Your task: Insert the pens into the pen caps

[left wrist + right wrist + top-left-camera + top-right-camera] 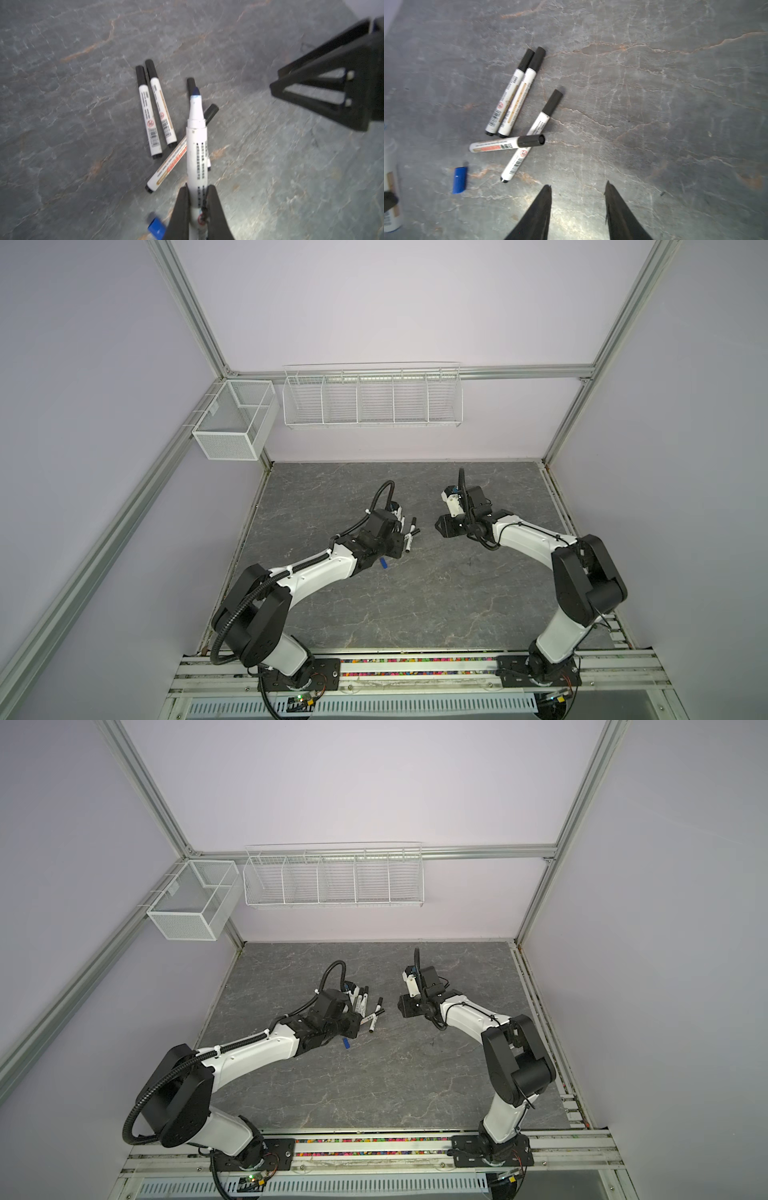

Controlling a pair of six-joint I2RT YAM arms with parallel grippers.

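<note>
The left gripper [197,190] has its jaws drawn tight on the white barrel of the blue-tipped pen [196,145]. It holds the pen near the back end, so most of the barrel and the bare blue tip stick out past the fingertips. The tip points out over the other pens (that wrist picture is blurred, so I cannot tell whether it touches any of them). The blue cap [459,179] is off the pen and lies on its side on the grey stone-patterned bench [415,605], just beside the left gripper on the side toward the near edge. Four black-capped pens [520,93] lie on the bench about midway between its left and right edges, somewhat nearer the far edge than the near one, each with its cap on. Two of them lie side by side and touching. A third lies slanted a little apart from that pair, and the fourth rests crosswise on top of it. The blue cap is near this cluster but touches none of the four. The right gripper [578,185] has its jaws partly apart, with only bare bench between them. It hangs on the right-edge side of the pens, facing the left gripper and apart from it.
</note>
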